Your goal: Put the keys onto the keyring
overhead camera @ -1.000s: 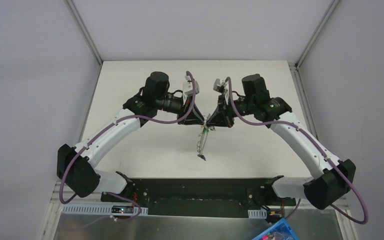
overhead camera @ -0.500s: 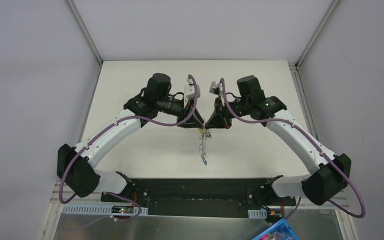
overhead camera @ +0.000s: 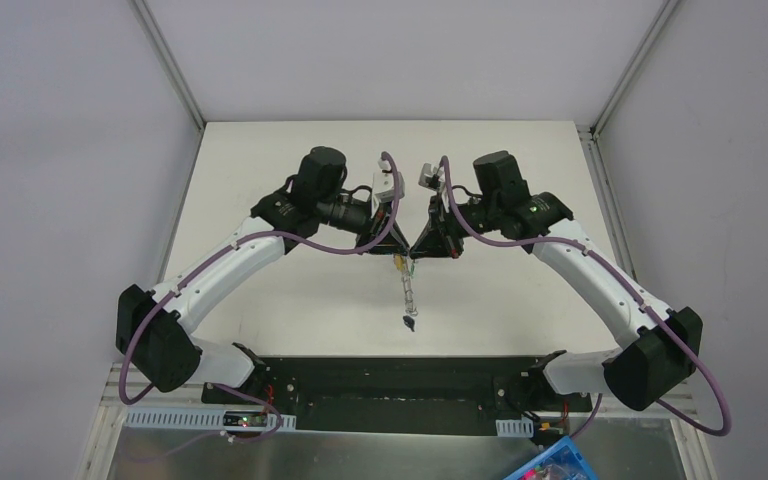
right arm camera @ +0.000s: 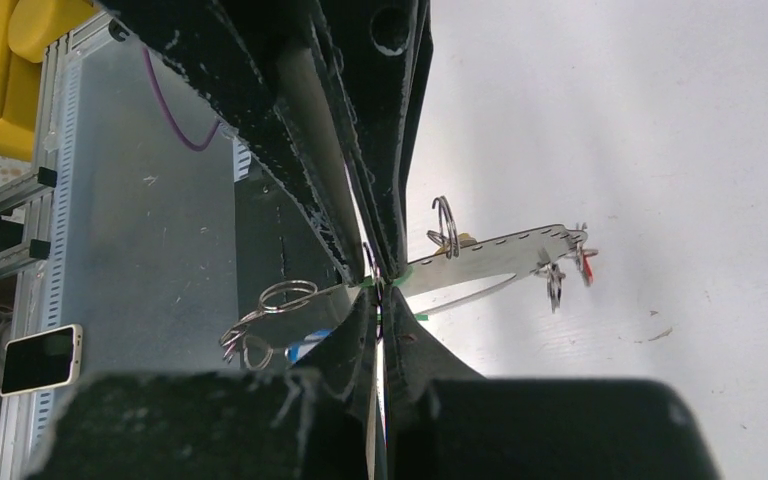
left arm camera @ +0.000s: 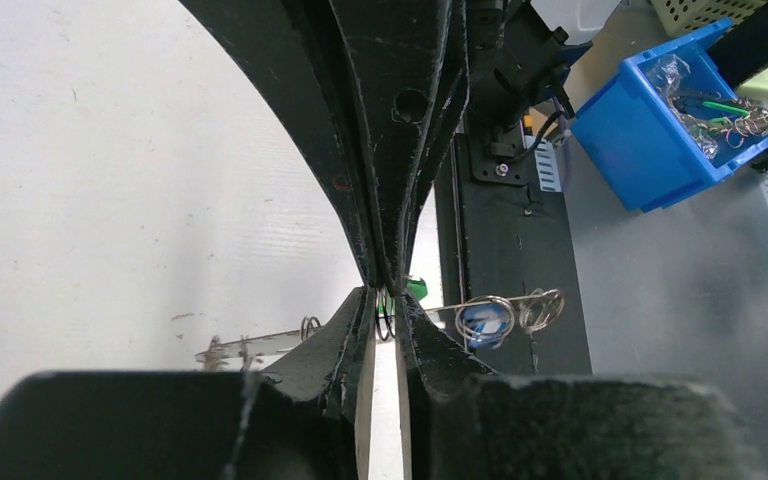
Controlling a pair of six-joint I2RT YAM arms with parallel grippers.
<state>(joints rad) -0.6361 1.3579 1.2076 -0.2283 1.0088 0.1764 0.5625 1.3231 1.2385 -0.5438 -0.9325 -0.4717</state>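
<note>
My two grippers meet tip to tip above the middle of the table. The left gripper [overhead camera: 398, 250] [left arm camera: 386, 306] stands nearly shut, a thin wire keyring [left arm camera: 387, 322] pinched between its tips. From the opposite side the right gripper [overhead camera: 416, 252] [right arm camera: 379, 292] is shut on the green key [left arm camera: 417, 288] [right arm camera: 364, 283]. A metal strip [right arm camera: 500, 258] with several small rings hangs from this point. It carries the blue key [overhead camera: 410, 322] [left arm camera: 482, 320] at its low end, the red key [right arm camera: 586, 263] at the other, and a yellow key [overhead camera: 398, 264] near the tips.
A blue bin [left arm camera: 680, 110] of spare rings and parts stands past the table's near edge, beside the black base rail [overhead camera: 390, 385]. Yellow boxes [right arm camera: 0, 70] and a phone [right arm camera: 40, 358] lie off the table to one side.
The hanging strip has swung from slanting left to hanging straight down. The right gripper stayed tip to tip with the left one, and the left jaws widened briefly, then narrowed.
</note>
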